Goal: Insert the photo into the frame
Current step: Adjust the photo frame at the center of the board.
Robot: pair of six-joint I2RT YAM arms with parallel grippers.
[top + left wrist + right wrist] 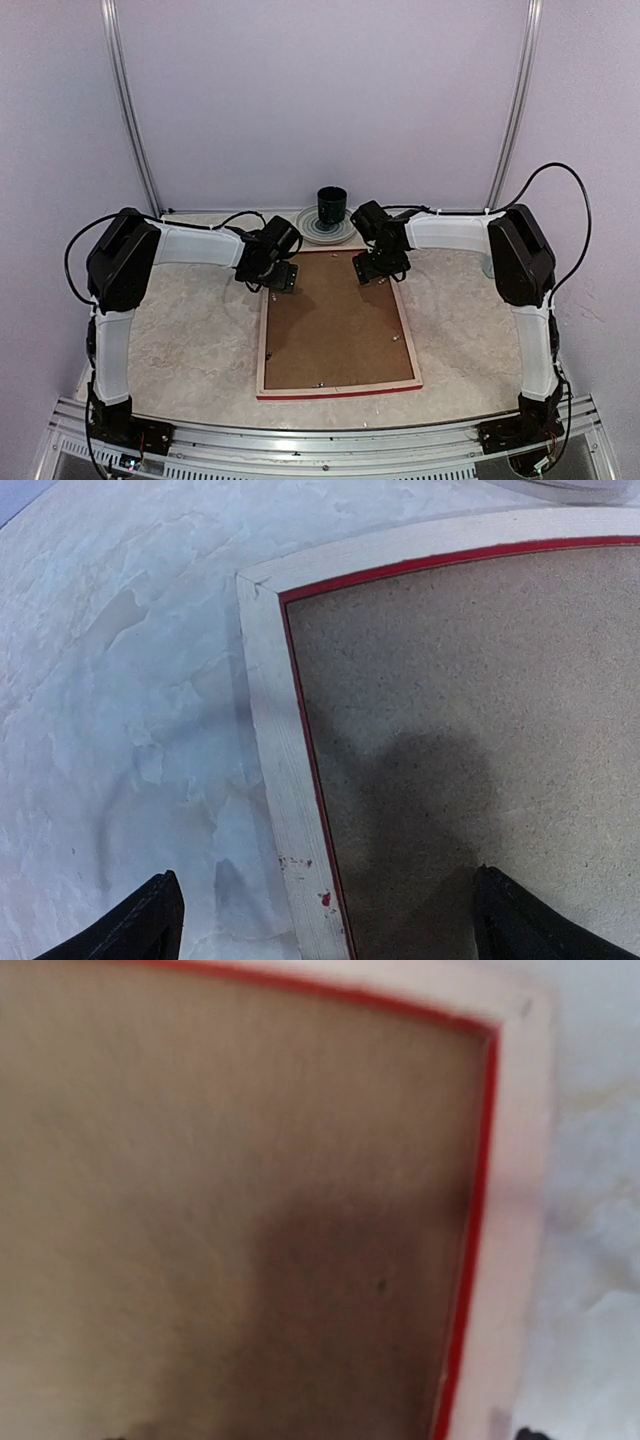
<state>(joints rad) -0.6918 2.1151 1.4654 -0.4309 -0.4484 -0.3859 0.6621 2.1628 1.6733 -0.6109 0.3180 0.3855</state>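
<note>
The frame (pixel 262 345) lies face down in the middle of the table, pale wood back up, with red showing along its edges. A brown backing board (pixel 335 335) fills its opening. The photo is hidden. My left gripper (pixel 283 280) hovers over the frame's far left corner, open. In the left wrist view its fingers (pixel 140 925) straddle the frame's rail (pixel 275 740) beside the board (pixel 470 680), holding nothing. My right gripper (pixel 378 270) hovers over the far right corner (pixel 515 1210), open. In the blurred right wrist view only dark tips show at the bottom edge.
A dark green cup (pixel 332 205) stands on a striped plate (pixel 310 228) just beyond the frame's far edge, between the two wrists. The marble-patterned tabletop (pixel 190 340) lies to either side of the frame. Purple walls close in the back and sides.
</note>
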